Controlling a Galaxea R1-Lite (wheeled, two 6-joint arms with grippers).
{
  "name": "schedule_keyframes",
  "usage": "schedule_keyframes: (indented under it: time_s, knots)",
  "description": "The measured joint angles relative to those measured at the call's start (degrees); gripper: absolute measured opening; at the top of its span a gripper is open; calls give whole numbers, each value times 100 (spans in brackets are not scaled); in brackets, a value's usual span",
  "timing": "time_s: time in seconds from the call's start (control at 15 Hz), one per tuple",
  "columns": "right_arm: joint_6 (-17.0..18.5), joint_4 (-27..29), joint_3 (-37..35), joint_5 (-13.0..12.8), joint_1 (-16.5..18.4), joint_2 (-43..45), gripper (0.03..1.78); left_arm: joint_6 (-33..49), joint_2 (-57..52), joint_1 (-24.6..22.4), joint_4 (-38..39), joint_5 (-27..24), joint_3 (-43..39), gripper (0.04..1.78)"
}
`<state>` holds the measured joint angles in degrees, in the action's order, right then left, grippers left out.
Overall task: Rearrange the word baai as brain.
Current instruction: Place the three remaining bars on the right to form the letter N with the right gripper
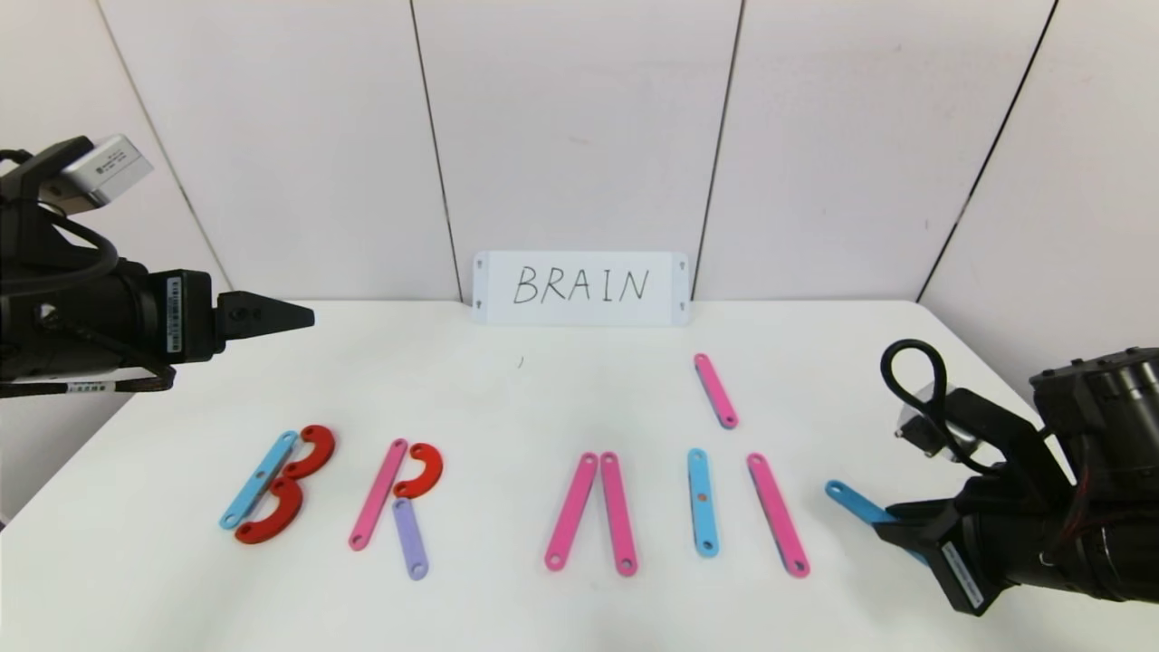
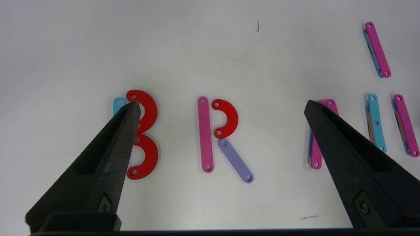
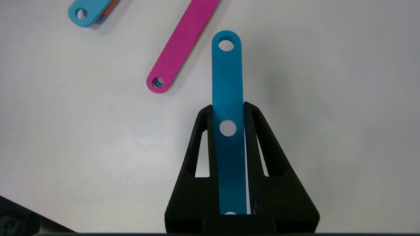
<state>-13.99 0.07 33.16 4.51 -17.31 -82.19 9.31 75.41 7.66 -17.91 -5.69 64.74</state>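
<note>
At the table's left edge the left gripper (image 1: 303,317) hangs above the surface, its jaws spread wide and holding nothing. Below it lies the B (image 1: 276,487), a blue strip with two red curves touching it. Just beside that is the R (image 1: 398,503), made of a pink strip, one red curve and a purple strip (image 2: 235,160) as the slanted leg. Near the middle, two pink strips (image 1: 591,512) meet at their far ends to form an A with no crossbar. Next comes a lone blue strip (image 1: 702,501) for the I, then a slanted pink strip (image 1: 777,514), with another pink strip (image 1: 715,390) lying apart, farther back toward the white card (image 1: 580,288) lettered BRAIN. At the right, the right gripper (image 3: 227,108) is closed on a blue strip (image 3: 227,75), pinching its long edges around the middle hole, with one end sticking out past the fingertips, low over the table (image 1: 507,380).

These pieces look thin, stiff and light, and probably slick on the smooth top. Gripping across the narrow width near the middle seems best, since an end grip would likely let a strip swing. The N is not yet finished.
</note>
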Motion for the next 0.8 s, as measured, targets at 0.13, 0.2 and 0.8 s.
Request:
schedule_keyframes:
  time_s: [0.13,0.2,0.8]
  knots:
    - [-113,-87,-41,174,130,-105,27,-6,0,6,2,2,-9,174]
    - [-116,-279,-66,196,158,-199,27,-9,5,6,2,0,-9,174]
    - [-46,-1195,-138,201,191,-1018,27,-6,38,5,7,0,-5,174]
